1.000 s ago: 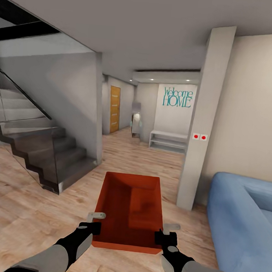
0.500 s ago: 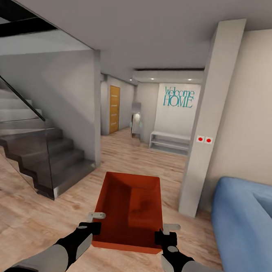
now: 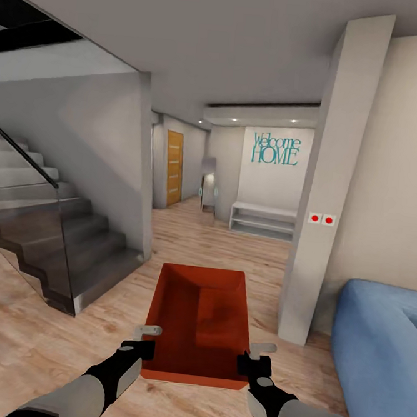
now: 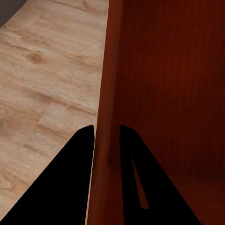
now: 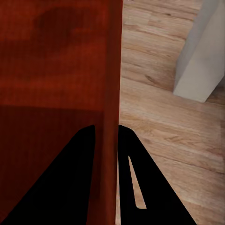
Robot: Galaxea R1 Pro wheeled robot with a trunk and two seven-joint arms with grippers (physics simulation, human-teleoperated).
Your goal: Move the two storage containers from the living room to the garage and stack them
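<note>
- Light wood-plank flooring (image 3: 29,338) runs through the living room toward a hallway with an orange door (image 3: 174,168) at its far end.
- Past the white pillar (image 3: 325,199), a "Welcome HOME" sign (image 3: 275,149) in teal letters hangs on the far wall, above a low white bench (image 3: 262,219).
- Two small red buttons (image 3: 322,219) sit on the pillar's face.
- On the pillar's near side, against the cream wall, a blue sofa (image 3: 379,353) comes up close to the pillar's base.
- Well across the floor from the pillar, a dark grey staircase (image 3: 61,247) climbs behind a glass balustrade.
- One orange-red storage container (image 3: 198,320), open-topped and empty, is held in front of the robot above the planks, nearer the camera than the pillar and a little to the staircase side of it.
- Left gripper (image 4: 107,133) is clamped narrowly on the container's left wall, one finger outside and one inside; the head view shows it (image 3: 140,347) at the container's near left corner.
- Right gripper (image 5: 107,133) pinches the container's right wall the same way, fingers on either side of it; the head view shows it (image 3: 254,361) at the near right corner.
</note>
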